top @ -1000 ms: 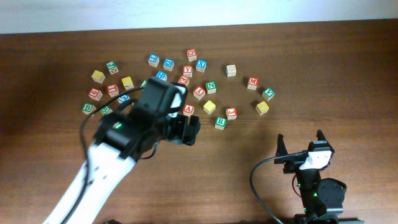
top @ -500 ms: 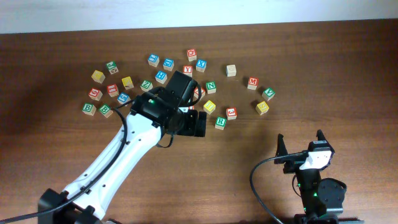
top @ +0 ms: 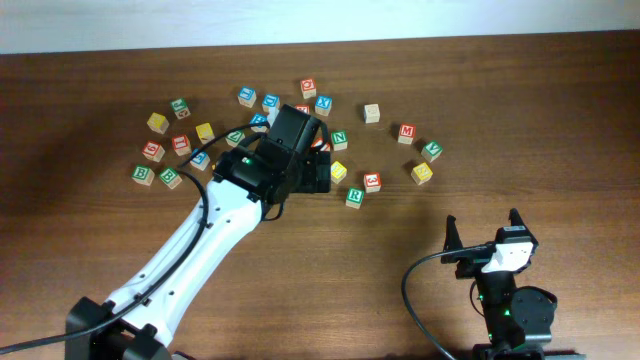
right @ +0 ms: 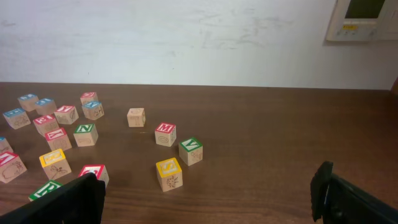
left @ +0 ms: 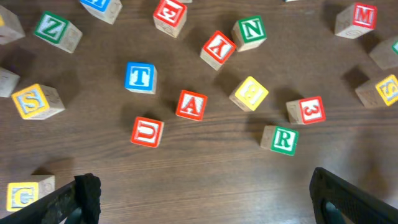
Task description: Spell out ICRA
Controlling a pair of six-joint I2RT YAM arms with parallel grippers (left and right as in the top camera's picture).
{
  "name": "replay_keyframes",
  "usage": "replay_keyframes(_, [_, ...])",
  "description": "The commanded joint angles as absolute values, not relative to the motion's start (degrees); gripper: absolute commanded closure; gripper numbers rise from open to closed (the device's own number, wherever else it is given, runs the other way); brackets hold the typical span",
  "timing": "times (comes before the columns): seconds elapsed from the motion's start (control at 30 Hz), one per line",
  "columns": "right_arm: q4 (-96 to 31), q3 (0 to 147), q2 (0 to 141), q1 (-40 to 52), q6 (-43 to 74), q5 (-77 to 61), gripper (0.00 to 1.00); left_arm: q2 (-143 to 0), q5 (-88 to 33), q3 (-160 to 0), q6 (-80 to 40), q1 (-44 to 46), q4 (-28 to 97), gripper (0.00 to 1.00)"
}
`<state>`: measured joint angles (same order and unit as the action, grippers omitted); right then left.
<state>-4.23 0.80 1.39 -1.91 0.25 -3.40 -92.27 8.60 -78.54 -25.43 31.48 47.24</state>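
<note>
Likely first pick: left hand [left: 208, 200] open, empty, over red A [left: 190, 104]; next: drop, straddle A, close; right hand [top: 484, 231] open, idle, near right

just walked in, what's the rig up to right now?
It is spelling ICRA from loose cubes, and nothing is lined up yet. The left gripper hangs open and empty over the cluster. Its wrist camera shows the A almost under it, the R off to one side and the C at the frame's edge. I can't pick out the fourth letter. The right gripper sits apart from the cubes, open and empty.
</note>
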Motion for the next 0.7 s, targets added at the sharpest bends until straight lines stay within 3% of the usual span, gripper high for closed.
replay_keyframes(0.0, [-4.3, 0.3, 1.1, -2.2, 0.9, -2.9, 0.02, -93.7, 13.5, -79.4, -26.1, 31.5, 46.2, 0.01])
replay_keyframes(0.2, [-4.3, 0.3, 1.1, -2.2, 0.9, -2.9, 0.02, -100.7, 10.2, -79.4, -30.2, 31.4, 43.9, 0.01])
replay_keyframes(0.37, [-4.3, 0.3, 1.1, -2.2, 0.9, -2.9, 0.02, -102.3, -5.7, -79.4, -30.1, 31.4, 44.1, 0.0])
replay_keyframes(0.67, [-4.3, 0.3, 1.1, -2.2, 0.9, -2.9, 0.02, -106.6, -6.2, -79.4, -30.1, 35.9, 40.7, 0.02])
